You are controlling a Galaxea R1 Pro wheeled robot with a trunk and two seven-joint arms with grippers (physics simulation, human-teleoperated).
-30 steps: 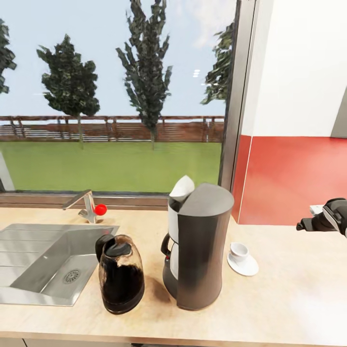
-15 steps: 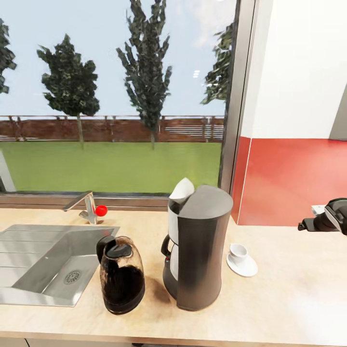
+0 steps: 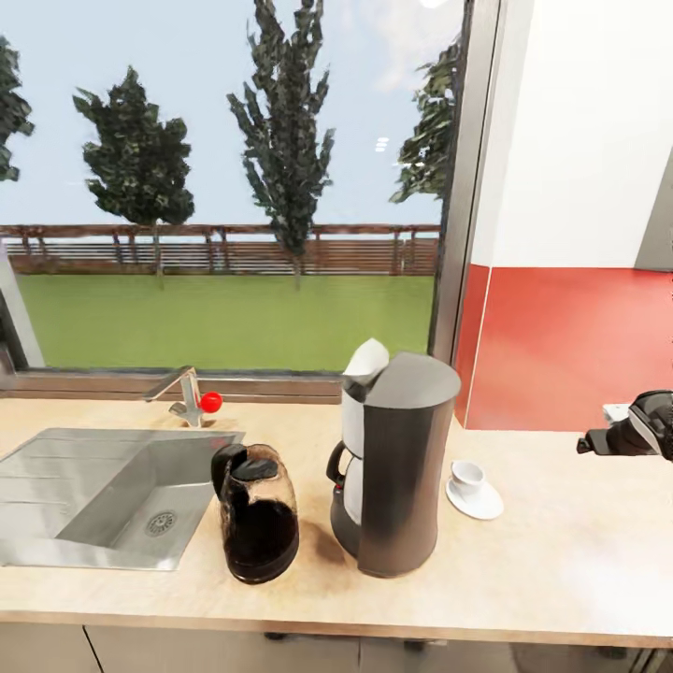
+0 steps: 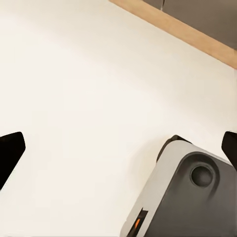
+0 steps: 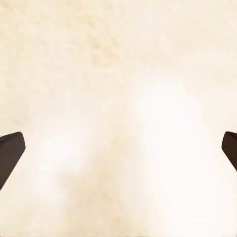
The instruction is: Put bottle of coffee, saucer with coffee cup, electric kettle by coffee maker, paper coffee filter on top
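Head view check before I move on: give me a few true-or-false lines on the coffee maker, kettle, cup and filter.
1. The kettle stands between the sink and the coffee maker. True.
2. The cup lies tipped over on the bare countertop. False: it sits upright on the saucer.
3. A white paper filter sits on top of the coffee maker. True.
4. The right gripper is holding the cup. False: it hangs apart from it, jaws wide open.

No readable text, label, brand or number appears anywhere
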